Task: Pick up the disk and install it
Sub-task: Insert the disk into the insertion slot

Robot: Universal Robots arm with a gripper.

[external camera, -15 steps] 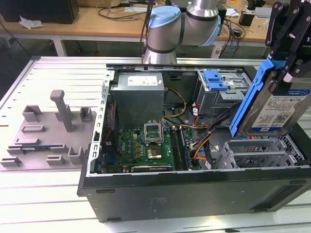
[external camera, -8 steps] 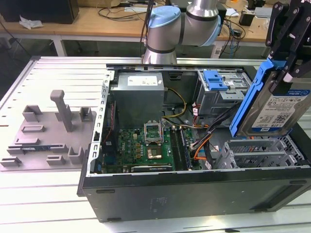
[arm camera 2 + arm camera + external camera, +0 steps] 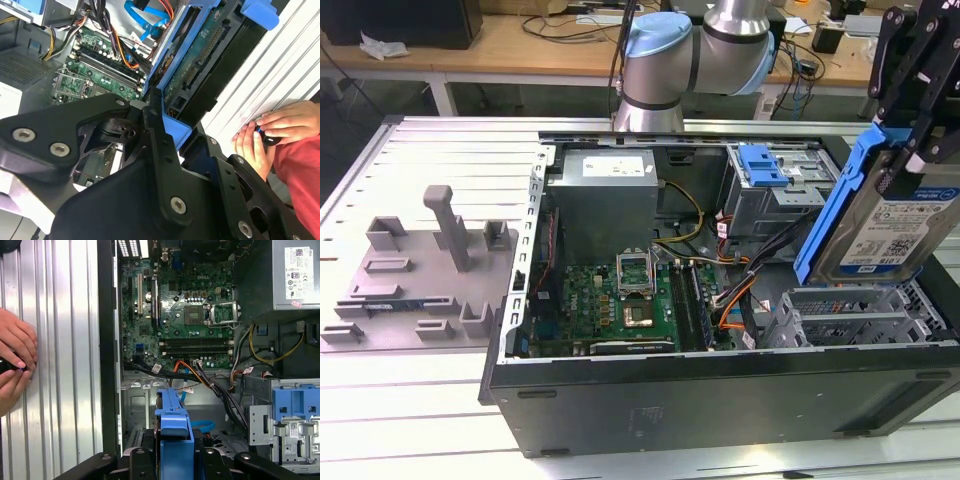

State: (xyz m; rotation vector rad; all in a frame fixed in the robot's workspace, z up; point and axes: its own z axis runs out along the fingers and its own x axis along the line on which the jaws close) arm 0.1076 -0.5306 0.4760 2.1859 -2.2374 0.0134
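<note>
In the exterior view my gripper (image 3: pixel 912 150) is shut on the disk (image 3: pixel 895 225), a silver drive with a white-and-blue label and a blue bracket. It hangs tilted on edge in the air, above the silver drive cage (image 3: pixel 850 320) at the case's front corner on the exterior view's right. In the second wrist view the disk's green circuit side (image 3: pixel 200 55) shows between the black fingers (image 3: pixel 160 150). The first wrist view has the blue bracket edge (image 3: pixel 174 425) sticking out of my gripper (image 3: pixel 172 462), over the open case.
The open black computer case (image 3: pixel 720 400) holds a green motherboard (image 3: pixel 620 300), a grey power box (image 3: pixel 605 200), cables and a blue latch (image 3: pixel 763 165). A grey fixture (image 3: pixel 420 270) lies on the slatted table. A person's hands (image 3: pixel 15 360) rest beside the case.
</note>
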